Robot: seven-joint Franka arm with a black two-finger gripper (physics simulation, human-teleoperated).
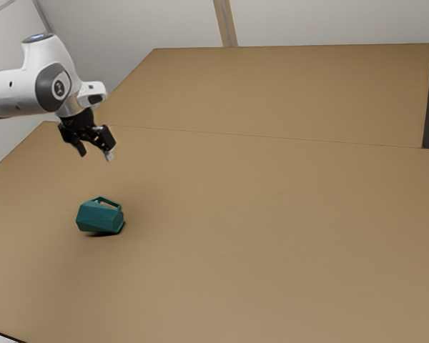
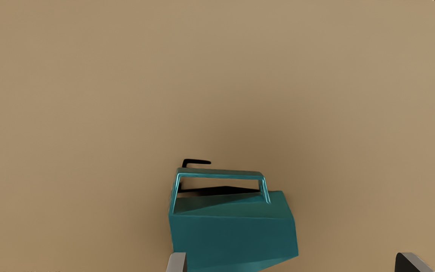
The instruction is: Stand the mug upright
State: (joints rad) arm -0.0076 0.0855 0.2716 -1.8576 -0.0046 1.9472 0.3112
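"Mug (image 1: pixel 100 216): lay where?"
"Lay tipped on its side on the tan table (image 1: pixel 272 250), toward the exterior view's left, with handle (image 2: pixel 221 173) raised."
"And the gripper (image 1: pixel 96 152)?"
"Hung above, apart from the mug, with fingers spread wide, grasping nothing."
"Farther off?"
"Saw a thin seam (image 1: pixel 272 136), then pale wall (image 1: pixel 307 21)."

On my feeds I had the teal mug (image 1: pixel 99 218) lying on its side on the tan tabletop (image 1: pixel 272 250), in the part toward the exterior view's left. Its body was faceted, flat panels meeting at crisp edges. The handle (image 2: pixel 221 173), a thin, squared loop of the same teal, stood out from the upper part of the body, raised off the tabletop
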